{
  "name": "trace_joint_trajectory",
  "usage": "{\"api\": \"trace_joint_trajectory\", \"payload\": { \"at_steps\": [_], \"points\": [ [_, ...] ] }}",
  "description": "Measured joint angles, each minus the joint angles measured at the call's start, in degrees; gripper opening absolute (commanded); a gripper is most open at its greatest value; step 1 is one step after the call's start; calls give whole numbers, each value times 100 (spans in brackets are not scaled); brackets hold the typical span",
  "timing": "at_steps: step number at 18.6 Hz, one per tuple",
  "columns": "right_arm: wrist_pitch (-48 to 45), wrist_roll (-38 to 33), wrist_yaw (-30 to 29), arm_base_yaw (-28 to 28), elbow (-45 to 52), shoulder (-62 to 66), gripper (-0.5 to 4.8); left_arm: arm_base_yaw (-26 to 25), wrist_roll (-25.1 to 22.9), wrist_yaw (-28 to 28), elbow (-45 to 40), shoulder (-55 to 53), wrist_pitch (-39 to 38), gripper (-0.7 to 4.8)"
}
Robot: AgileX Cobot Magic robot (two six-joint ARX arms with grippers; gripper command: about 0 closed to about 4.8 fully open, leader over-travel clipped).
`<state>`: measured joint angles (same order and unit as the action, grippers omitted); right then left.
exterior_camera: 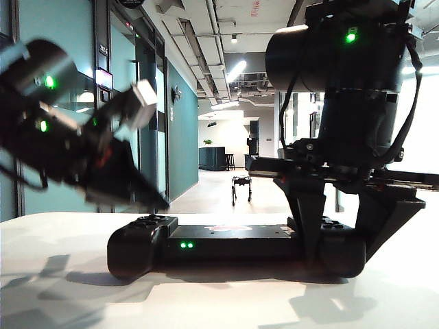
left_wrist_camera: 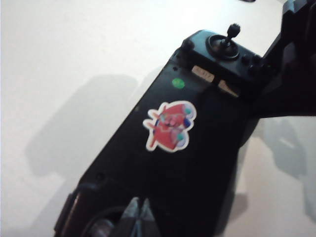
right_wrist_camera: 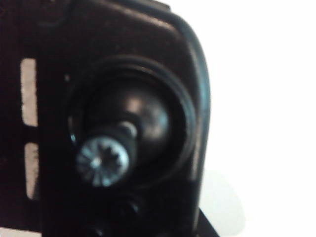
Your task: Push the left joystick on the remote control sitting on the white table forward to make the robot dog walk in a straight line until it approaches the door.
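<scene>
The black remote control (exterior_camera: 226, 241) lies on the white table (exterior_camera: 62, 288), its green light lit. Reaching down from the left, my left gripper (exterior_camera: 159, 203) has its tip just over the controller's left end, where the left joystick (exterior_camera: 151, 218) sits. In the left wrist view its fingertips (left_wrist_camera: 138, 210) are pressed together, shut, beside a blurred round socket. My right gripper (exterior_camera: 341, 255) straddles the controller's right end, one finger (exterior_camera: 310, 226) on each side, shut on it. The right thumbstick (right_wrist_camera: 102, 160) fills the right wrist view. The robot dog (exterior_camera: 241, 187) stands far down the corridor.
A red sticker (left_wrist_camera: 169, 126) marks the controller's middle bar (left_wrist_camera: 197, 163). Beyond the table's far edge a long corridor runs back, with a teal wall and glass doors (exterior_camera: 147, 130) on the left. The right arm's bulky body (exterior_camera: 343, 68) hangs over the controller's right end.
</scene>
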<state>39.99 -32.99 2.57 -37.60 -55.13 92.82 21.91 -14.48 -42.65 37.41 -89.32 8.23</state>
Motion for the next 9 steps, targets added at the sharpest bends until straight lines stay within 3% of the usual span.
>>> {"api": "trace_joint_trajectory", "payload": {
  "at_steps": [3, 6, 8, 9],
  "points": [
    [0, 4, 42, 0, 0, 0, 242, 0, 114, 11, 118, 570, -210, -6],
    [0, 28, 44, 0, 0, 0, 243, 2, 669, 452, 291, 1556, -1025, -5],
    [0, 92, 44, 2, 2, 2, 391, 2, 1178, 1497, 448, 2496, -1373, -5],
    [-2, 157, 39, 4, 2, 2, 400, 2, 1349, 1917, 542, 2968, -1596, -6]
  ]
}}
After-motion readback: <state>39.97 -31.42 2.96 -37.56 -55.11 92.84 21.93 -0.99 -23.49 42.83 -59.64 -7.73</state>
